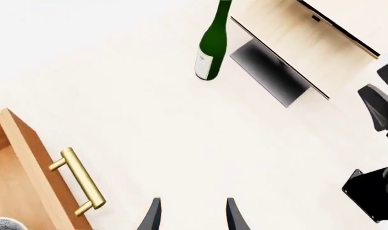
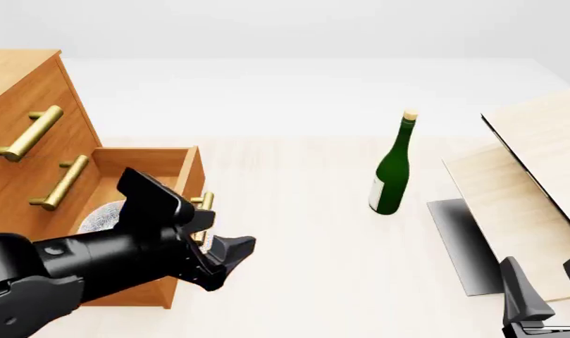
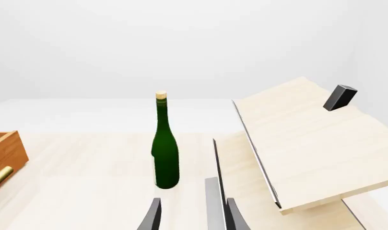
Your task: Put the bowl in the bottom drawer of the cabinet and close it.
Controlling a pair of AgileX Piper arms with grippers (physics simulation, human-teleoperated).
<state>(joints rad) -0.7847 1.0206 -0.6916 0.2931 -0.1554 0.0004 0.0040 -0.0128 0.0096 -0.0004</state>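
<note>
Pale surface (image 2: 313,232), bowl (image 2: 101,215) sits in the open bottom drawer (image 2: 186,169); my left tool (image 2: 230,262) gapes empty, so a crooked shove could jam it.

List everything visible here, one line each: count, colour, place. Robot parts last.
cabinet: one, orange-brown wood, far left of the table.
bottom drawer: one, orange-brown with brass bar handle, pulled open.
bowl: one, white with grey speckles, inside the open drawer, partly hidden by the left arm.
green bottle: one, dark green with white label, upright mid-table.
light-wood boards: pale, tilted, right side.
dark flat panel: one, grey-black, under the boards.
left claw: black, empty, in front of the drawer.
right claw: black, open, lower right.
</note>
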